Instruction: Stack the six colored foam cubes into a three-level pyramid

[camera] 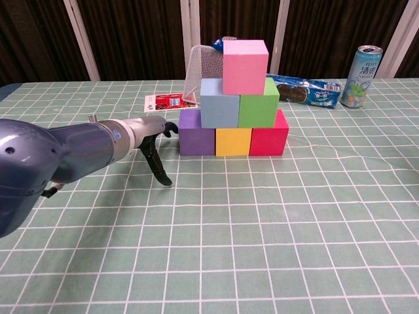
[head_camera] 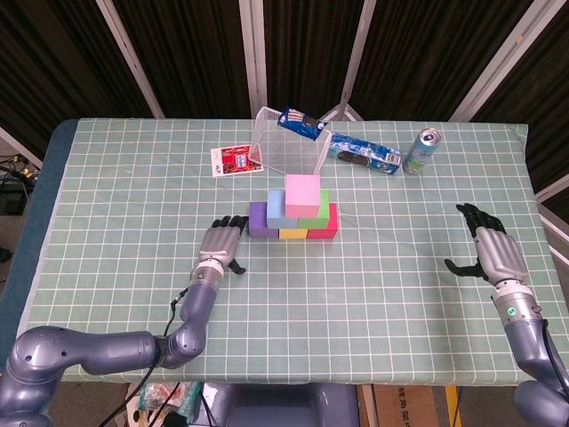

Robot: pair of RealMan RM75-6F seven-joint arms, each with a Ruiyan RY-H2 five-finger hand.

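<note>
Sitting in the middle of the table [head_camera: 116, 178], the pyramid looks all done. The purple cube [camera: 195, 133], the yellow cube [camera: 233, 142] and the red cube [camera: 268, 137] make the bottom row, side by side and touching. The blue cube [camera: 219, 103] and the green cube [camera: 258, 103] sit on top of them. The pink cube [camera: 245, 57] sits at the very top. All six cubes are used, so I think nothing is left to stack.

The left hand [head_camera: 219, 244] rests low by the table just left of the purple cube, near it, but I cannot tell if it touches. Its fingers [head_camera: 228, 224] point toward the cubes, spread a little, and hold nothing. The right hand [head_camera: 492, 249] is far off at the right side of the picture, well away from the cubes. Its fingers are apart and hold nothing too.

Behind the pyramid, toward the top of the picture, are a mesh basket [head_camera: 283, 149], a cookie pack [head_camera: 364, 155], a drink can [head_camera: 420, 150] and a small red card [head_camera: 233, 161].

The hands only need to keep clear so the cubes do not get bumped.
</note>
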